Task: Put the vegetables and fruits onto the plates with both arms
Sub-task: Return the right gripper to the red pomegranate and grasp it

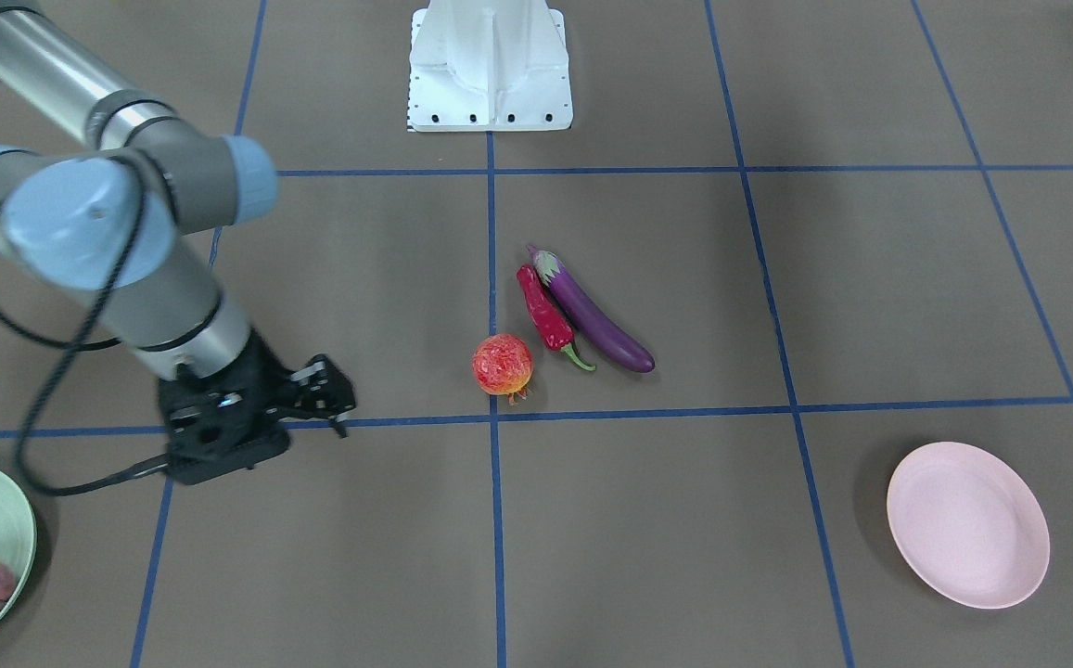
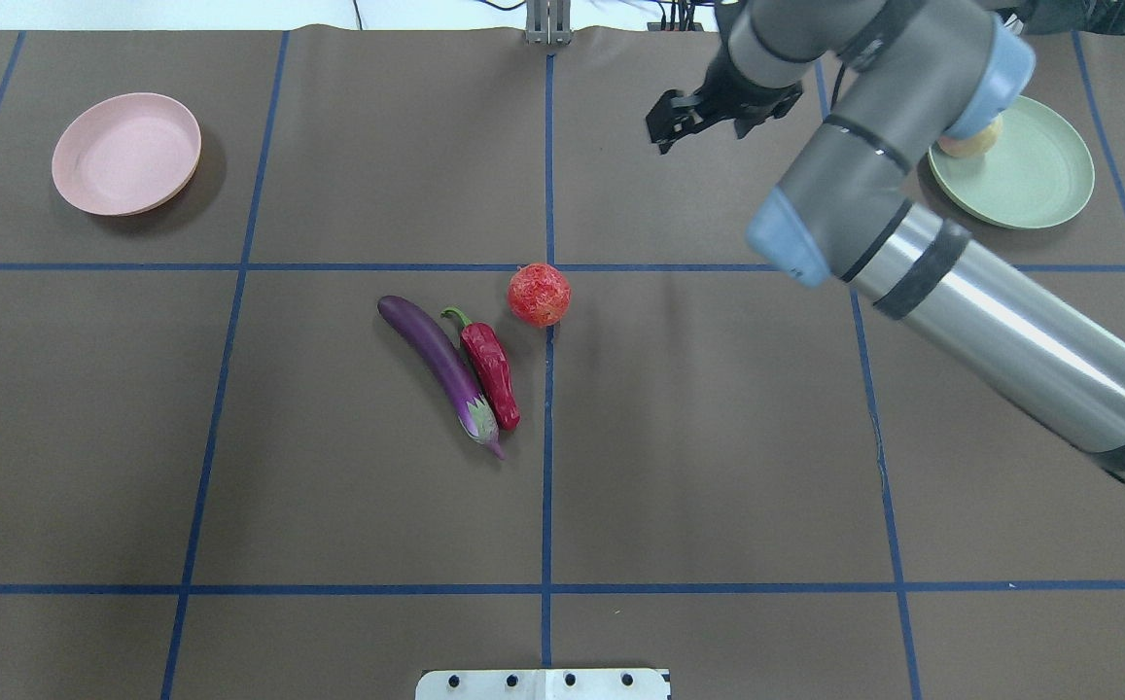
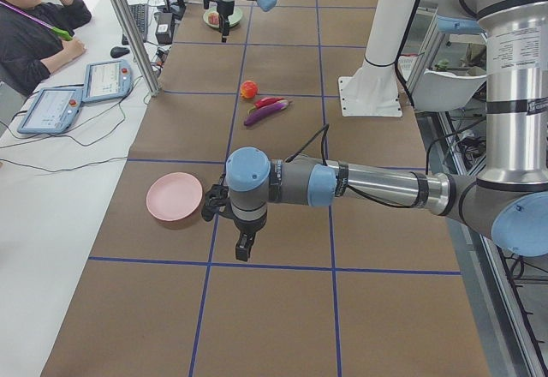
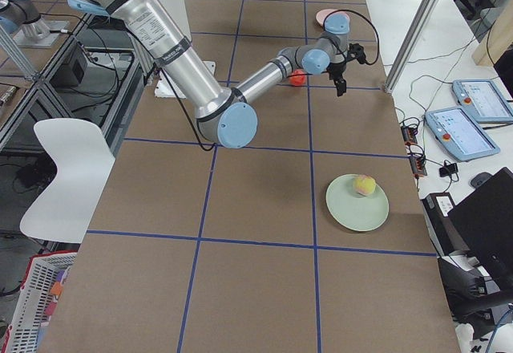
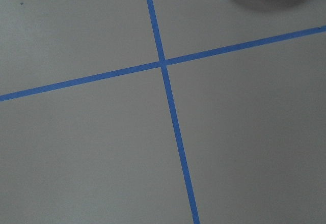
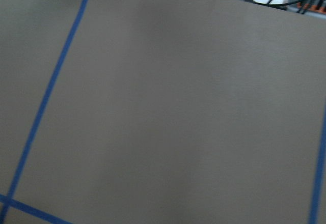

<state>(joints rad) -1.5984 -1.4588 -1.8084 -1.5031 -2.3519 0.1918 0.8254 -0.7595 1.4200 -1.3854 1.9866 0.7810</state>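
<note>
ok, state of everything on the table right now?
peach: on green plate
green plate: holds peach
pink plate: empty
pomegranate: loose on table
chili: on table, alongside eggplant
eggplant: on table
right gripper: jaws look open, empty
left gripper: near pink plate, jaws unclear

Overhead, front views opposed, sharing eggplant (image 1: 596, 320); wrist cams close-up.

Right hand (image 1: 332, 397) hovers, fingers apart; left hand (image 3: 244, 248) points down.
</note>
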